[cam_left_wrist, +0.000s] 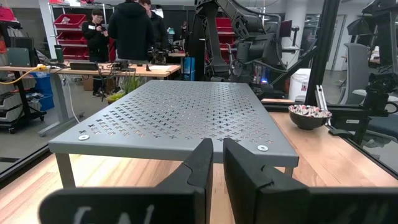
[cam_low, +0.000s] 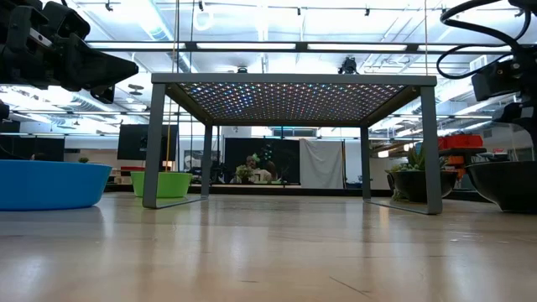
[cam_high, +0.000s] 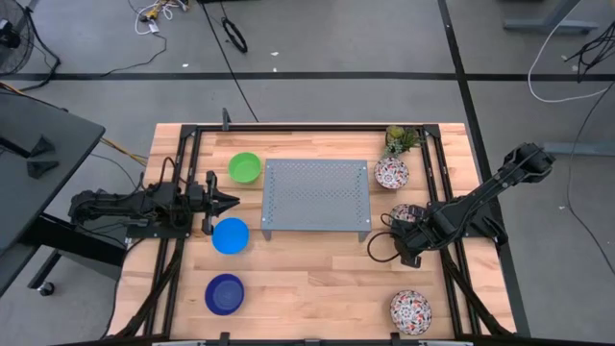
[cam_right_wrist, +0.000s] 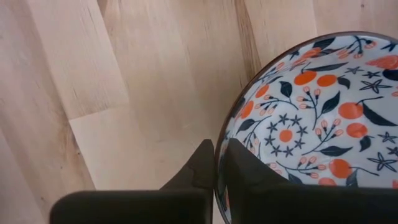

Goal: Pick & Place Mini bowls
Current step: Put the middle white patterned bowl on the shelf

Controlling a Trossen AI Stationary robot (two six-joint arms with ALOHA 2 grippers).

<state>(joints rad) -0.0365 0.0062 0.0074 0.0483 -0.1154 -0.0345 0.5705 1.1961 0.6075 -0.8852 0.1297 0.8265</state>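
R gripper (cam_right_wrist: 216, 163) pinched shut, arm angled down; L gripper (cam_high: 229, 201) nearly shut, level.

Plain bowls: three, one green bowl (cam_high: 244, 167), one light blue bowl (cam_high: 231, 235), one dark blue bowl (cam_high: 224, 294)
Flower bowls: three (cam_high: 391, 173) (cam_high: 405, 215) (cam_high: 410, 310)
Metal stands: one (cam_high: 316, 195)
Potted plants: one (cam_high: 401, 139)
Robot arms: two

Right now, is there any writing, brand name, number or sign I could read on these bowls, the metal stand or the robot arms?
None readable.
Left tool: pale marks on its dark body, too blurred to read.
Floral bowl: painted flowers only, no lettering.
Metal stand: only punched holes.
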